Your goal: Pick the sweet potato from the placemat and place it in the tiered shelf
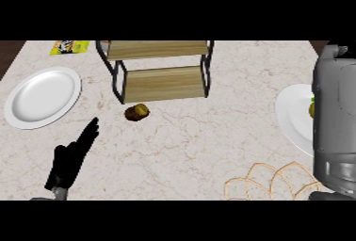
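Note:
The sweet potato (137, 112), a small brown and yellow lump, lies on the counter just in front of the lower board of the tiered shelf (164, 83), not on it. The shelf has two wooden boards in a black frame at the top centre. The placemat (268, 181), a pale lobed outline, lies at the lower right with nothing on its visible part. My left hand (69, 160) is open at the lower left, fingers straight and pointing towards the potato, a short way from it. My right forearm (337, 122) rises along the right edge; its hand is out of sight.
A white plate (43, 97) sits at the left. Another white plate (293, 117) sits at the right, partly behind the forearm, with a yellow-green item (312, 109) on it. A yellow packet (69, 46) lies at the far left corner.

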Controlling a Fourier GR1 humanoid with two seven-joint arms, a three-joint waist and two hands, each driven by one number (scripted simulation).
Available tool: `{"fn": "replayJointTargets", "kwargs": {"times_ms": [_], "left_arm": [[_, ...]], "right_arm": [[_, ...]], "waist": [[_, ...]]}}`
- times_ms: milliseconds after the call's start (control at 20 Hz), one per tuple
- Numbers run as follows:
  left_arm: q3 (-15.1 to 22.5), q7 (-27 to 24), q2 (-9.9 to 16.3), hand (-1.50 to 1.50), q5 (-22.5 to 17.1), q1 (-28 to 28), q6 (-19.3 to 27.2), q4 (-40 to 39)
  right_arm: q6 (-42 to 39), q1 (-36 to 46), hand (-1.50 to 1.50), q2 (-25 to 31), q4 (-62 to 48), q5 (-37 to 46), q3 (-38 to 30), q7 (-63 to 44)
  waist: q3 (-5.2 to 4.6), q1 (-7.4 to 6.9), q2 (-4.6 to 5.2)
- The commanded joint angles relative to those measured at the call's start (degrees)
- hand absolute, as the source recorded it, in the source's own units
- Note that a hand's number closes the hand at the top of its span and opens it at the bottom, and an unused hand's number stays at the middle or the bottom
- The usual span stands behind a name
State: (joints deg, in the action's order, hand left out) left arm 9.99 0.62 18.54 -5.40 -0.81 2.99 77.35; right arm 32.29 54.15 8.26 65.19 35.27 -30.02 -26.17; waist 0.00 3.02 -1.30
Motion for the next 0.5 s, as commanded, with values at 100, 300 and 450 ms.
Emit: {"fn": "replayJointTargets", "kwargs": {"times_ms": [100, 300, 450], "left_arm": [[0.55, 1.69, -1.00, 0.00, 1.20, 0.68, 0.53, 0.87], [-0.09, -0.53, -1.57, 0.00, 1.52, 2.78, -1.37, -3.34], [0.24, 4.35, -1.90, 0.00, 2.05, 2.01, -0.57, 3.82]], "right_arm": [[-13.50, -15.81, -1.50, 2.65, 21.84, -4.42, 2.58, -4.57], [-19.72, -23.26, -1.50, 4.04, 34.41, -8.69, 2.55, -9.58], [-20.75, -28.08, -1.50, 4.96, 38.48, -8.83, 3.19, -11.23]], "waist": [[-0.01, -0.74, 0.54], [-0.03, -1.54, 0.96], [0.01, -2.54, 1.09]]}}
